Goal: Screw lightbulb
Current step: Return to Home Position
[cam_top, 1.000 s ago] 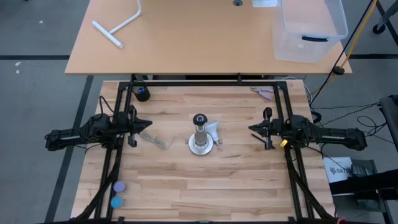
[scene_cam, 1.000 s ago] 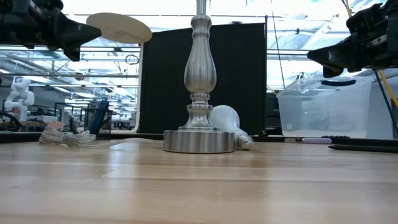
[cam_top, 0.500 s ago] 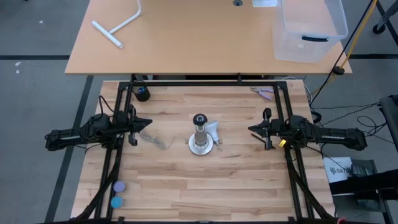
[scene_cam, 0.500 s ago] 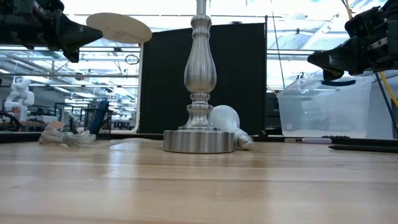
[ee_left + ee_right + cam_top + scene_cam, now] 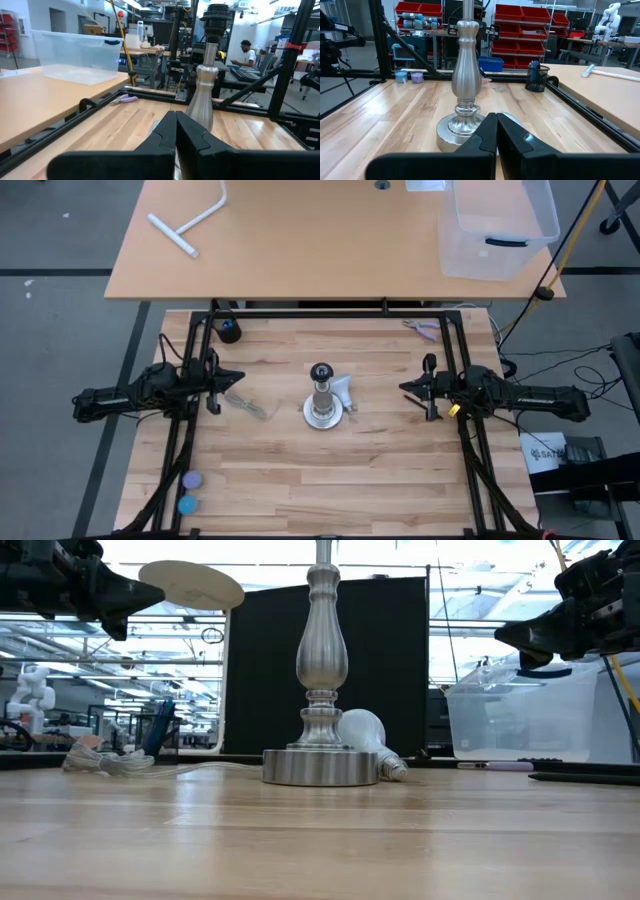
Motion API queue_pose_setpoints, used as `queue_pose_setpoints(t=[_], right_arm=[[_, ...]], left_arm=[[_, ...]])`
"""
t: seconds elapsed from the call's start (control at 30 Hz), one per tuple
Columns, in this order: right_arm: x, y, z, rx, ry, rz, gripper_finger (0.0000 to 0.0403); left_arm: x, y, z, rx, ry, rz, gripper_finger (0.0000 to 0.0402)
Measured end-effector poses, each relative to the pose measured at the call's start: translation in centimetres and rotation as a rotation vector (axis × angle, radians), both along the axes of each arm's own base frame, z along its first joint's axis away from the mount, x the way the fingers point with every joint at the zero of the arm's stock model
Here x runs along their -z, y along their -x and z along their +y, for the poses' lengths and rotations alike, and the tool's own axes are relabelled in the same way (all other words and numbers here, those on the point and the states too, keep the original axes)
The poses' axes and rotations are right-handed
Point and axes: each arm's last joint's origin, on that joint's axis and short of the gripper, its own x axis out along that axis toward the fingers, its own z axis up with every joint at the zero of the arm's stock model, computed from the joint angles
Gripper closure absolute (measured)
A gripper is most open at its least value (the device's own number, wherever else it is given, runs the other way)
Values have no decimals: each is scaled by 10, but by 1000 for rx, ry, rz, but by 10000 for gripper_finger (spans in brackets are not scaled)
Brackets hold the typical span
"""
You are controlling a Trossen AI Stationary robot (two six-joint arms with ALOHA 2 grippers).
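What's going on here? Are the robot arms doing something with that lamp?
Right now nothing is being held. The left gripper and the right gripper are both shut and empty, raised above the table, one at each side. The lamp stands in the middle with no bulb in its black socket. The lightbulb lies on its side on the table right beside the lamp.
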Motion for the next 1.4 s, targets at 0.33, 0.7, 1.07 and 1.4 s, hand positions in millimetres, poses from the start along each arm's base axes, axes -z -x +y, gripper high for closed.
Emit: queue_pose_setpoints(t=[0.33,0.7,1.07,1.4], right_arm=[[0,0,0,0,-7,-1,403],[1,0,0,0,-8,5,403],[1,0,0,0,-17,4,403],[1,0,0,0,-8,10,403]], left_arm=[[0,0,0,-1,-4,1,399],[4,-1,0,20,24,35,399],[31,-10,0,22,12,-10,399],[37,-11,1,-7,-32,66,399]])
